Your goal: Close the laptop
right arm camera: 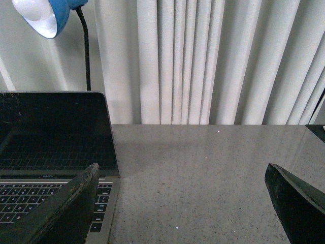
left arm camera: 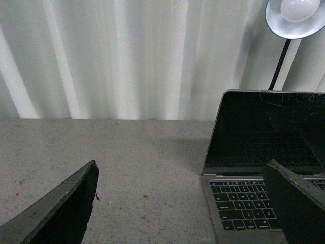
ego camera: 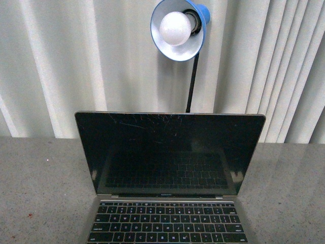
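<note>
The table [ego camera: 35,193] is grey with tiny speckles, flat and hard, and it runs back to a white curtain [ego camera: 51,61] with long folds. A grey laptop [ego camera: 170,152] sits on it, open, with its black keys facing up and its dark screen standing up, cracked near the top edge. A few small red spots [left arm camera: 145,196] show on the table off to the laptop's left. The thin black pole of a blue lamp [ego camera: 177,30] goes up behind the screen, but its foot is hidden.
</note>
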Controlling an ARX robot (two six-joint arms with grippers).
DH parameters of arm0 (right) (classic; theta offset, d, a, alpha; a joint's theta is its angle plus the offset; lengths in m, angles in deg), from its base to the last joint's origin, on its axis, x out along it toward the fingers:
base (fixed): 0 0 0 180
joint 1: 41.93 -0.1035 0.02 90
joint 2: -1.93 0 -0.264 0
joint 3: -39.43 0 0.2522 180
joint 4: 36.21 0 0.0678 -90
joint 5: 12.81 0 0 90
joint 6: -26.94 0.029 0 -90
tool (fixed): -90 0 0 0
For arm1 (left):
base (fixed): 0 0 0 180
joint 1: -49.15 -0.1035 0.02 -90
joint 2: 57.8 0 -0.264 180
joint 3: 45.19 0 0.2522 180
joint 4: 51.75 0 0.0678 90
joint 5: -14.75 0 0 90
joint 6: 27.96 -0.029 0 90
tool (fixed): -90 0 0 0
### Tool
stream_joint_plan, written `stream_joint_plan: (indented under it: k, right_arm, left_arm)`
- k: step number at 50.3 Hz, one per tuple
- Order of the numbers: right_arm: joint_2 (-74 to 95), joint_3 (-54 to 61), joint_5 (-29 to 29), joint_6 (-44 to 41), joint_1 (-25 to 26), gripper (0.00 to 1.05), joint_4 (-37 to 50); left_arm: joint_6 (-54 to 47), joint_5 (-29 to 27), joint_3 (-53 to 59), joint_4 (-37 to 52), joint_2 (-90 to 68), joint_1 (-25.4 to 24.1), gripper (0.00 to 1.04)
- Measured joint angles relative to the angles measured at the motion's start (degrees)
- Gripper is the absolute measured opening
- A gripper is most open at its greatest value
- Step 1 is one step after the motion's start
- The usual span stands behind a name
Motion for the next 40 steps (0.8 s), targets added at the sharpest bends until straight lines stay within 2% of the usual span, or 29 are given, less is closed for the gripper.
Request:
stream_joint_plan:
  k: [26,27,28,29,30,32,33,34,37,40]
  right_arm:
    - [0.0,0.0,0.0,0.0,0.0,0.97,0.0]
    - [0.0,0.0,0.0,0.0,0.0,0.97,0.0]
    - [0.0,0.0,-0.2,0.1,0.0,0.97,0.0]
    - [0.3,0.0,-1.2,0.4,-0.5,0.97,-0.4]
    - [0.5,0.0,-2.9,0.8,-0.8,0.97,-0.5]
    - [1.9,0.0,-7.6,2.0,-1.8,0.97,-0.3]
    - [2.7,0.0,-8.9,2.4,-2.0,0.97,0.3]
    - [3.1,0.0,-9.2,2.6,-2.0,0.97,0.7]
    - [5.7,0.0,-8.6,3.0,-1.4,0.97,3.9]
    - [7.8,0.0,-7.4,3.5,-0.4,0.97,6.1]
  left_arm:
    - [0.0,-0.1,0.0,0.0,0.0,0.0,0.98]
    - [1.0,-2.4,-0.2,-0.9,-0.8,0.8,0.98]
    - [2.7,-7.7,-1.0,-3.5,-2.1,2.4,0.98]
    - [3.1,-9.0,-1.6,-5.0,-2.9,3.2,0.98]
    - [5.6,-15.5,-2.6,-7.6,-5.0,4.9,0.98]
    - [9.4,-24.9,-3.8,-10.5,-9.6,7.0,0.98]
    - [9.8,-26.0,-3.9,-10.7,-10.6,7.3,0.98]
    - [11.6,-30.3,-4.0,-10.7,-12.3,7.8,0.98]
    - [14.0,-34.3,-3.9,-9.7,-15.2,7.8,0.98]
    - [15.8,-35.8,-4.0,-6.9,-17.5,7.6,0.98]
